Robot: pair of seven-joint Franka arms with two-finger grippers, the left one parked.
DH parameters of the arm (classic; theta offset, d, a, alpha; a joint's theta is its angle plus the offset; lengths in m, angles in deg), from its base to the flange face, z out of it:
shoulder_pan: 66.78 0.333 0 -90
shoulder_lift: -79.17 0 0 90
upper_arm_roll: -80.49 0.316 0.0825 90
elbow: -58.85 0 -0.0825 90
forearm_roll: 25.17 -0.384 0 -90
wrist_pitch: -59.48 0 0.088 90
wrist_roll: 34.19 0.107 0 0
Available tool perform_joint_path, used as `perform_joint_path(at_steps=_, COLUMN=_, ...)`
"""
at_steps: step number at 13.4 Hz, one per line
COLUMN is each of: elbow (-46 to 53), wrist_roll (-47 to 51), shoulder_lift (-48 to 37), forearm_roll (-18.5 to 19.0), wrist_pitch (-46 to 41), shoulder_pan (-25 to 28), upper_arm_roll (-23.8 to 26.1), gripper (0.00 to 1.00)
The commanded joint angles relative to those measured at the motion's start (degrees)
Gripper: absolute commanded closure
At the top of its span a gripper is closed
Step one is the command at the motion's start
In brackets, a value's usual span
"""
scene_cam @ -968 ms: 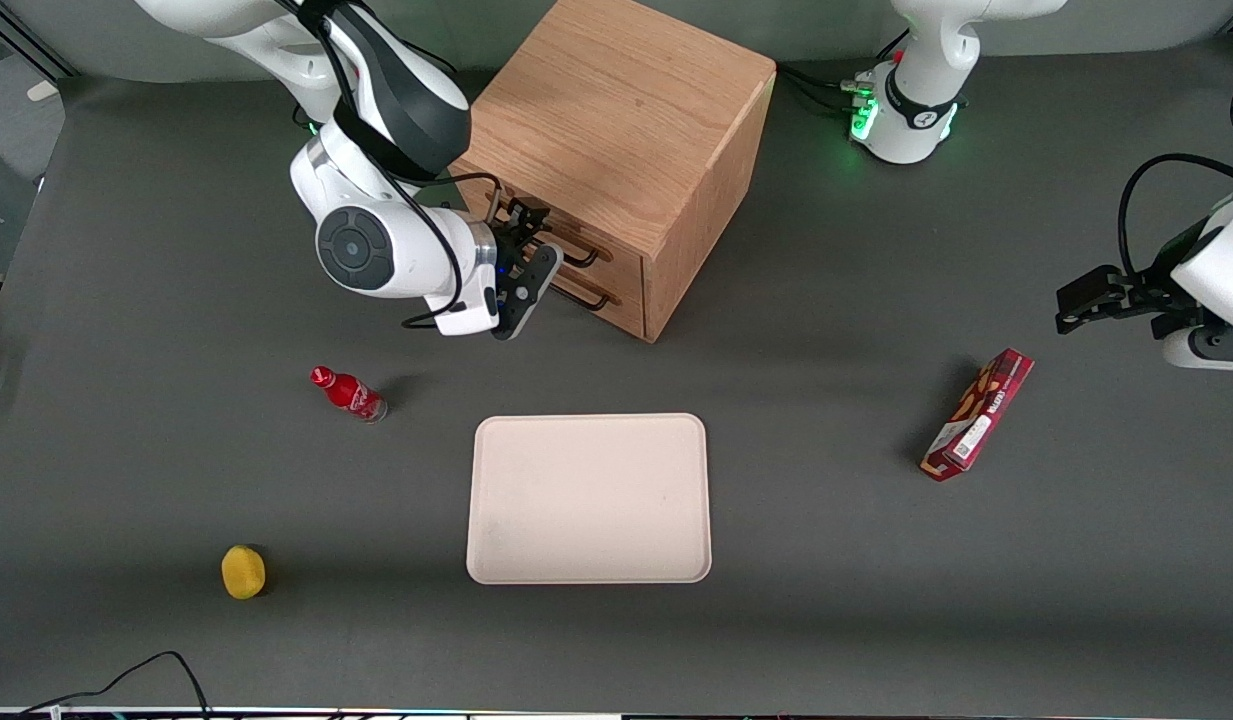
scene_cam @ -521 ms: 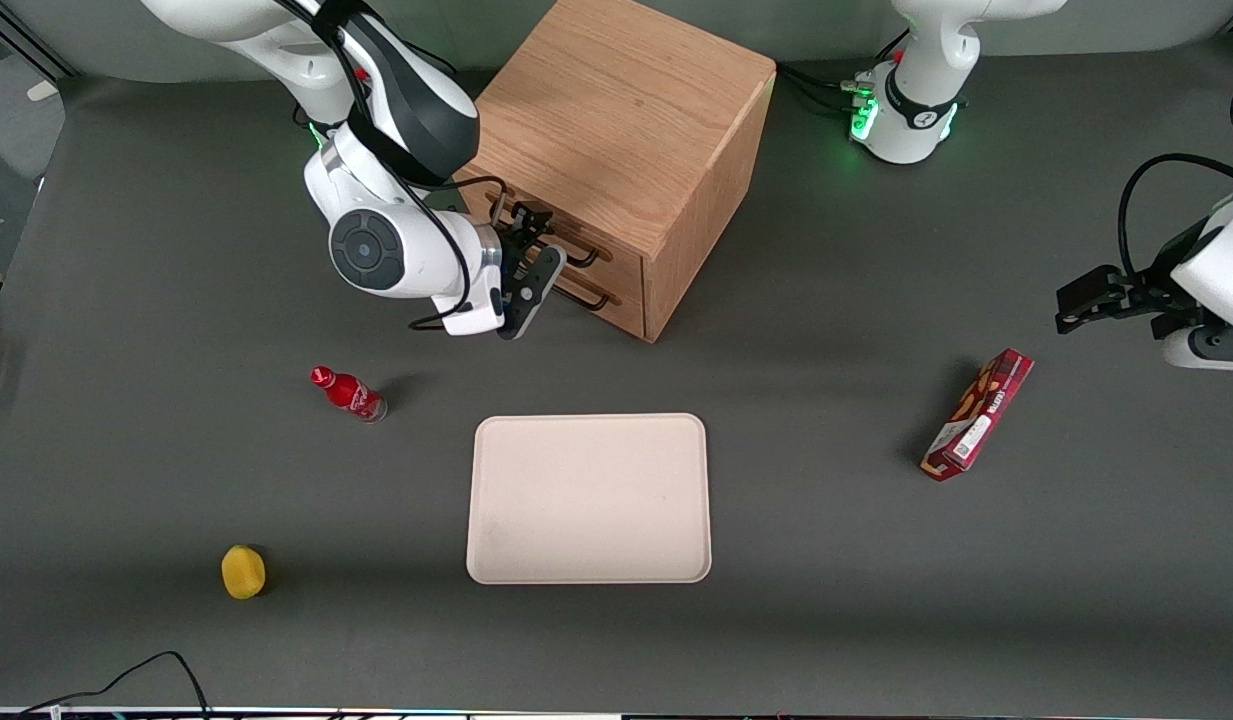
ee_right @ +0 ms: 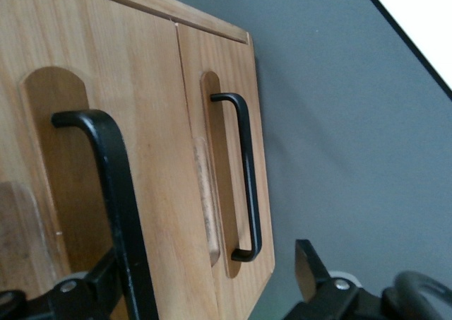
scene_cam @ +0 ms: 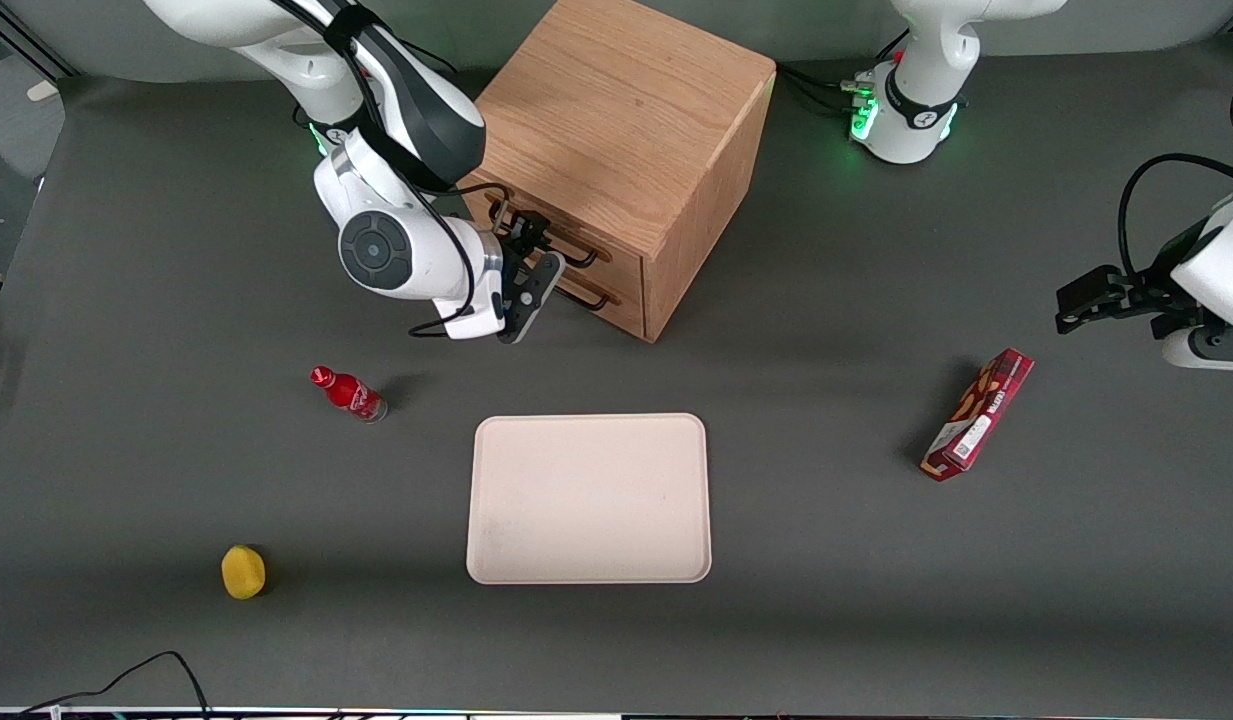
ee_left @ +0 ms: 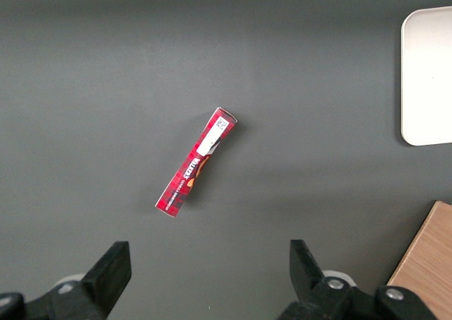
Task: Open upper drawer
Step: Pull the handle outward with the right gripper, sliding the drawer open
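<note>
The wooden cabinet [scene_cam: 616, 110] stands at the back of the table, its two oak drawers facing the working arm. The upper drawer [scene_cam: 621, 268] is shut, and so is the lower one. My right gripper [scene_cam: 536, 258] is open, just in front of the drawer fronts at the height of the upper drawer's black wire handle [scene_cam: 576, 250]. In the right wrist view the upper drawer [ee_right: 148, 122] is close, and its handle [ee_right: 116, 186] runs down beside one finger [ee_right: 106, 281]. The lower drawer's handle [ee_right: 247, 172] shows farther off. The gripper [ee_right: 208, 285] holds nothing.
A beige tray [scene_cam: 588, 498] lies nearer the front camera than the cabinet. A red bottle [scene_cam: 348, 393] and a yellow object [scene_cam: 243, 571] lie toward the working arm's end. A red box [scene_cam: 978, 414] lies toward the parked arm's end and shows in the left wrist view [ee_left: 196, 161].
My right arm has moved a little toward the cabinet, bringing the open gripper closer to the upper drawer's handle. The drawers have not moved.
</note>
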Motion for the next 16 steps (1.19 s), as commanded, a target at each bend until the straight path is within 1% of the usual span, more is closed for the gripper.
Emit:
perform_joint_path(at_steps=1, elbow=-0.3, wrist_roll=-1.4, shoulder_lift=-1.3, forearm_roll=3.8, wrist_pitch=1.1, shoulder_pan=-0.7, upper_arm_roll=-0.5, gripper=0.0)
perform_joint_path(at_steps=3, elbow=0.8, wrist_roll=-1.4, shoulder_lift=-0.1, forearm_roll=6.4, wrist_pitch=1.0, shoulder_pan=-0.8, upper_arm_roll=-0.9, gripper=0.0)
perform_joint_path(at_steps=5, elbow=2.4, wrist_roll=-1.4, shoulder_lift=1.3, forearm_roll=7.0, wrist_pitch=1.0, shoulder_pan=-1.0, upper_arm_roll=-1.1, gripper=0.0)
perform_joint_path(at_steps=6, elbow=3.8, wrist_roll=-1.4, shoulder_lift=2.3, forearm_roll=8.0, wrist_pitch=0.8, shoulder_pan=-1.0, upper_arm_roll=-1.5, gripper=0.0)
perform_joint_path(at_steps=8, elbow=6.4, wrist_roll=-2.3, shoulder_lift=4.0, forearm_roll=8.3, wrist_pitch=0.3, shoulder_pan=-1.0, upper_arm_roll=-2.4, gripper=0.0)
perform_joint_path(at_steps=10, elbow=8.6, wrist_roll=-5.4, shoulder_lift=5.5, forearm_roll=8.2, wrist_pitch=0.3, shoulder_pan=-1.0, upper_arm_roll=-4.4, gripper=0.0)
perform_joint_path(at_steps=13, elbow=10.9, wrist_roll=-7.9, shoulder_lift=7.0, forearm_roll=8.4, wrist_pitch=-0.2, shoulder_pan=-1.0, upper_arm_roll=-6.1, gripper=0.0)
perform_joint_path(at_steps=16, elbow=14.9, wrist_roll=-11.1, shoulder_lift=9.1, forearm_roll=8.6, wrist_pitch=-2.8, shoulder_pan=-0.9, upper_arm_roll=-8.3, gripper=0.0)
